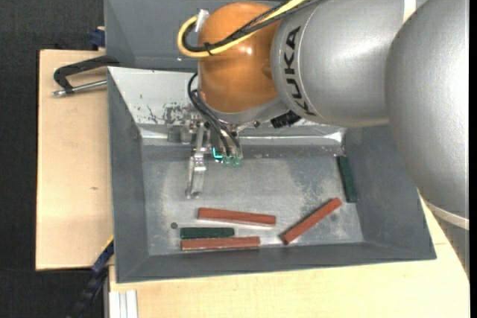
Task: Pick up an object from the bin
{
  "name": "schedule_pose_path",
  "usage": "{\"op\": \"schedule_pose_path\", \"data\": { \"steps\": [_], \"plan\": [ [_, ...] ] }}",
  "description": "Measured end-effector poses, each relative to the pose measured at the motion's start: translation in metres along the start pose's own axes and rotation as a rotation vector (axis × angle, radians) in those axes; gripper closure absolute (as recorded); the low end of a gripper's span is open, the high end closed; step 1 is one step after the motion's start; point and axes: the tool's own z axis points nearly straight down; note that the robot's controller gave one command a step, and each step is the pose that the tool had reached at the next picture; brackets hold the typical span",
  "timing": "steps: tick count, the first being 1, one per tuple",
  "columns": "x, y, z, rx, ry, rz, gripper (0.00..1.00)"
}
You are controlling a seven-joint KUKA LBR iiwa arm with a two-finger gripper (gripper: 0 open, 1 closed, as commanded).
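Claw (196,181) is being held low over bare floor of grey bin (127,182), left of middle. Whether it is opened or closed cannot be told, upper part being hidden by orange cover (231,56). Nearest thing, long red-brown stick (236,217), is being seen flat toward near wall, apart from claw. Dark green stick (206,232) and second red stick (220,243) are being seen just beside it, tilted red stick (311,220) further right, and dark green bar (347,179) along right wall.

Light: bright, even, from above | Glare: sheen on silver arm (350,56) and orange cover (235,59), pale patch on bin (149,97) back wall | Shadow: soft, beneath arm on bin floor
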Motion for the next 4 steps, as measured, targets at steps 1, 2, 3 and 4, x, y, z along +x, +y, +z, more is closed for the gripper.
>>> {"op": "schedule_pose_path", "data": {
  "steps": [1, 2, 3, 4],
  "plan": [
    [-0.002, -0.001, -0.004, -0.002, -0.008, 0.002, 0.0],
    [0.021, -0.038, 0.051, -0.003, -0.013, -0.008, 0.0],
    [0.036, -0.047, 0.076, 0.003, -0.002, -0.139, 0.0],
    [0.05, -0.07, 0.082, -0.001, -0.007, -0.255, 0.0]
  ]
}}
